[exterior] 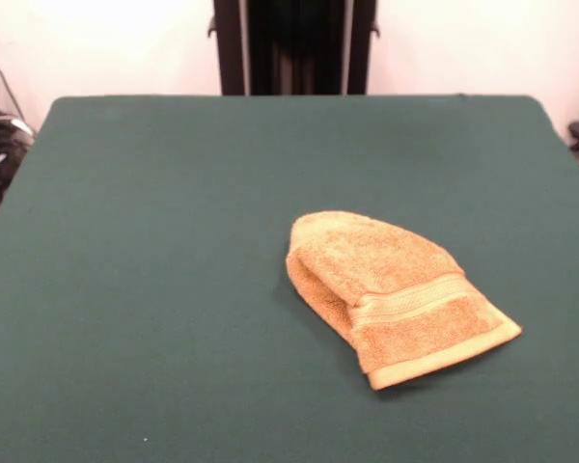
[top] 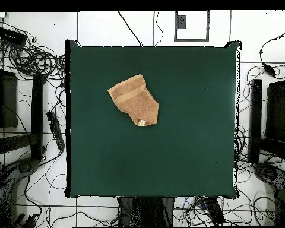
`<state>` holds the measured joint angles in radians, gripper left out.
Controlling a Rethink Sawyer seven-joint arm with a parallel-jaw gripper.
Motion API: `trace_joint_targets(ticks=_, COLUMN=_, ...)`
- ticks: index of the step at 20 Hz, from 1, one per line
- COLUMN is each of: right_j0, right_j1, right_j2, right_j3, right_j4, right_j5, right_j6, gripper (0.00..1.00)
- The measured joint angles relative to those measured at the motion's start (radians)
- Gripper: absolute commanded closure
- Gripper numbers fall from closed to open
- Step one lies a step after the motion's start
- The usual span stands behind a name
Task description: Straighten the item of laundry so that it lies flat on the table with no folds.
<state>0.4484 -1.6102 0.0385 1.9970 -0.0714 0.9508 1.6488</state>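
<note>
A: What does each view give me?

B: Front view: the towel [exterior: 396, 294] lies folded on the table [exterior: 154, 289], right of centre and towards the near edge. One woven band crosses it near its squared end; the other end is rounded where the cloth doubles over. Only the pedestal [exterior: 291, 46] shows at the far side. Overhead view: I see the towel [top: 135, 100] in the upper left part of the table [top: 186, 142], its banded end towards the far left corner, and a small white label [top: 142, 123] at the opposite end, which the front view does not show. Cables [top: 32, 65] lie on the floor around the table.

A: And the gripper against the towel?

B: Neither view shows the gripper clearly enough for me to tell its state, but it is off the table and well away from the towel.
</note>
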Motion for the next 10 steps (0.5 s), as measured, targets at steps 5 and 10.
trace_joint_targets(ticks=5, right_j0=0.002, right_j1=0.038, right_j2=0.0, right_j3=-0.056, right_j4=-0.005, right_j5=0.052, right_j6=0.04, gripper=0.0)
trace_joint_targets(ticks=10, right_j0=0.013, right_j1=0.103, right_j2=0.002, right_j3=-0.109, right_j4=-0.029, right_j5=0.052, right_j6=0.116, gripper=0.0)
